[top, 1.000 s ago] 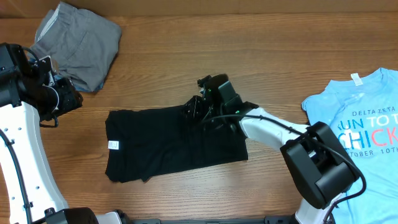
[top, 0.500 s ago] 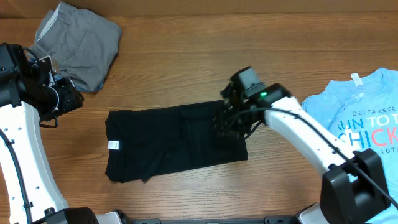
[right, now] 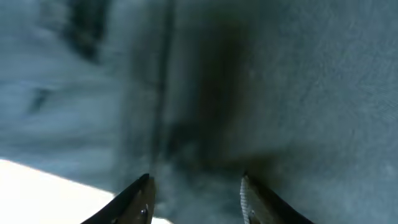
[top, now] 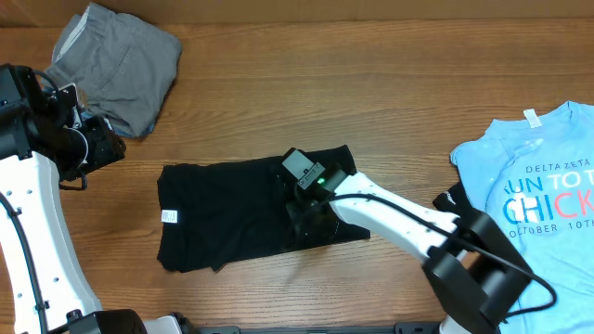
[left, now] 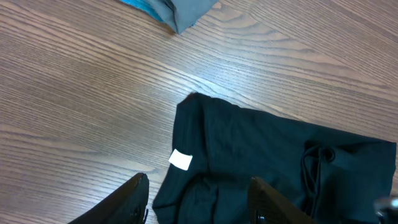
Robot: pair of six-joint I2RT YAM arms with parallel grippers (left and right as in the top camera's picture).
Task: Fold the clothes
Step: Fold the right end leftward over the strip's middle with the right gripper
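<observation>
The black T-shirt (top: 223, 213) lies folded in a rough rectangle mid-table, its small white tag (top: 169, 216) near its left edge. My right gripper (top: 302, 206) hangs low over the shirt's right half. In the right wrist view its fingers (right: 196, 190) are open, with blurred dark cloth filling the frame. My left gripper (top: 100, 148) is held off to the left of the shirt. In the left wrist view it (left: 199, 185) is open and empty, above the shirt (left: 267, 155) and the tag (left: 181, 160).
A crumpled grey garment (top: 116, 65) lies at the back left; its corner, with a blue piece, shows in the left wrist view (left: 180, 9). A light-blue printed tee (top: 538, 176) lies spread at the right edge. Bare wooden table (top: 371, 74) lies behind the shirt.
My right gripper swung out to the shirt's right edge, then came back left and forward over its right half. The left arm has not moved. The shirt lies much as before.
</observation>
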